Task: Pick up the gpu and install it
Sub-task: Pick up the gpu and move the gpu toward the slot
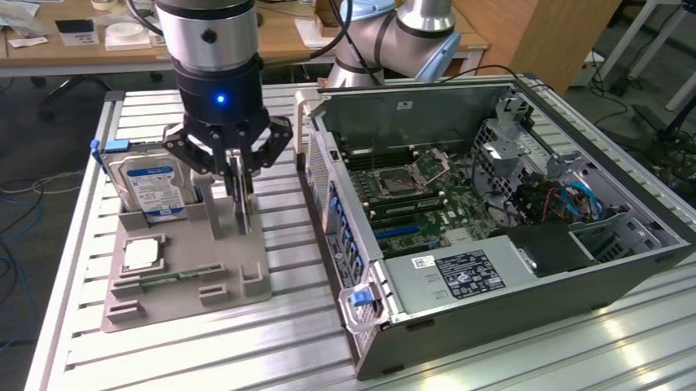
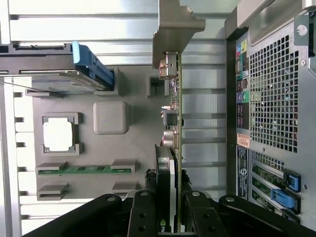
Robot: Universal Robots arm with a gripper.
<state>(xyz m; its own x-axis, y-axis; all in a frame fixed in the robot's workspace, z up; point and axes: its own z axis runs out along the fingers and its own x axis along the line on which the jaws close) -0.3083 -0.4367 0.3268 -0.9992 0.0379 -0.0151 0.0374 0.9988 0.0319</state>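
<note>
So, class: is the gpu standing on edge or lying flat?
On edge: the gpu hangs upright above the grey holder, gripper clamped around it.

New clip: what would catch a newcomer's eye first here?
The black arm with its blue light, its tool shut on the upright gpu above the grey fixture, at the exterior view's left. Then the open computer case on the exterior view's right, motherboard exposed. A blue-labelled hard drive stands beside the tool.
</note>
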